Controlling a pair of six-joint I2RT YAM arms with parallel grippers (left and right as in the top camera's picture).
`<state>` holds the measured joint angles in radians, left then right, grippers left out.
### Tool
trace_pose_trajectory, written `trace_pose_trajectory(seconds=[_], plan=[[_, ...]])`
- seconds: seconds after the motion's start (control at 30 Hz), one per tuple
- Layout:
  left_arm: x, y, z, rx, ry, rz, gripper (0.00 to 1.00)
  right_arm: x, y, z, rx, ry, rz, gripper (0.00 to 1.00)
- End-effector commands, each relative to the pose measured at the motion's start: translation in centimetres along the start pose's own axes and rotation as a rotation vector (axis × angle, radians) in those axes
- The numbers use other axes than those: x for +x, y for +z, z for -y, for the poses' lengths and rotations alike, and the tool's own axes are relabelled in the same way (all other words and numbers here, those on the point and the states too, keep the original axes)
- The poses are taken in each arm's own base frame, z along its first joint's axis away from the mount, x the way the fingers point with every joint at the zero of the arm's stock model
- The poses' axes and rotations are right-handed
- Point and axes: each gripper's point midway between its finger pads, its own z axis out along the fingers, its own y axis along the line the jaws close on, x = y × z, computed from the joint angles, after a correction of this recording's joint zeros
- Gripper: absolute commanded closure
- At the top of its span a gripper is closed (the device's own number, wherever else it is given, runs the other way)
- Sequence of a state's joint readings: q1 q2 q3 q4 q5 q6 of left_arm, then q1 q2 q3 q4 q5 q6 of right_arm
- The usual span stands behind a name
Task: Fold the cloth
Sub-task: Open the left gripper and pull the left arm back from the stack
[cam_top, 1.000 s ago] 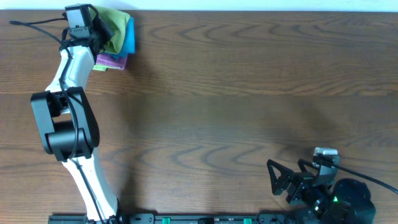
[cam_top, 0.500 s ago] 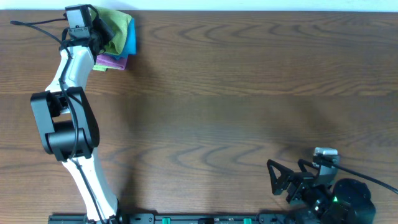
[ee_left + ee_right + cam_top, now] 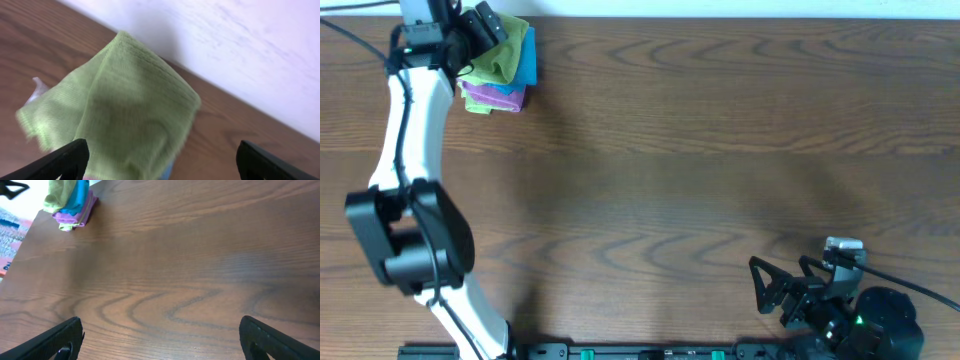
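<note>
The cloth (image 3: 500, 55), a light green towel, lies bunched on top of a blue cloth (image 3: 527, 62) and a purple cloth (image 3: 496, 97) at the table's far left corner. In the left wrist view the cloth (image 3: 125, 105) fills the middle, and a small pale bit (image 3: 37, 89) shows at its left edge. My left gripper (image 3: 162, 165) stands wide open over it, nothing between its fingertips (image 3: 67, 159). In the overhead view the left gripper (image 3: 485, 28) hovers at the cloth's far left edge. My right gripper (image 3: 770, 288) rests open near the front right, far from the cloth.
A white wall (image 3: 240, 45) rises right behind the table's far edge beside the stack. The brown wooden table (image 3: 700, 170) stretches wide between the stack and the right arm. The right wrist view shows the stack (image 3: 70, 202) far off at the upper left.
My left gripper has opened and let go of the cloth. The left arm has swung back and to the left, toward the far edge. The right arm has not moved.
</note>
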<state>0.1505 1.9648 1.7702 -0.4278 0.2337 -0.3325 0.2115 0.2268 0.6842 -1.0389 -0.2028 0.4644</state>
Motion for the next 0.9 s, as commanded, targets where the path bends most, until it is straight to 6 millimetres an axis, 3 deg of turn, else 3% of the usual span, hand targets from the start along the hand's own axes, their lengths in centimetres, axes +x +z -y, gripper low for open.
trace_pose_trajectory(seconds=[0.0, 0.3, 0.47, 0.7, 0.87], plan=[[-1.7, -4.1, 1.2, 0.012, 0.074, 0.035, 0.05, 0.1, 0.0, 0.1, 0.003, 0.019, 0.0, 0.01], [0.3, -14.0, 2.3, -0.013, 0.061, -0.031, 0.05, 0.1, 0.0, 0.1, 0.003, 0.018, 0.0, 0.01], [1.6, -17.7, 2.3, -0.037, 0.056, -0.051, 0.05, 0.1, 0.0, 0.1, 0.003, 0.019, 0.0, 0.01], [8.6, -23.0, 0.1, -0.132, 0.116, -0.298, 0.05, 0.1, 0.0, 0.1, 0.003, 0.019, 0.0, 0.01], [11.9, -27.9, -0.6, -0.158, 0.171, -0.374, 0.05, 0.1, 0.0, 0.1, 0.003, 0.019, 0.0, 0.01]])
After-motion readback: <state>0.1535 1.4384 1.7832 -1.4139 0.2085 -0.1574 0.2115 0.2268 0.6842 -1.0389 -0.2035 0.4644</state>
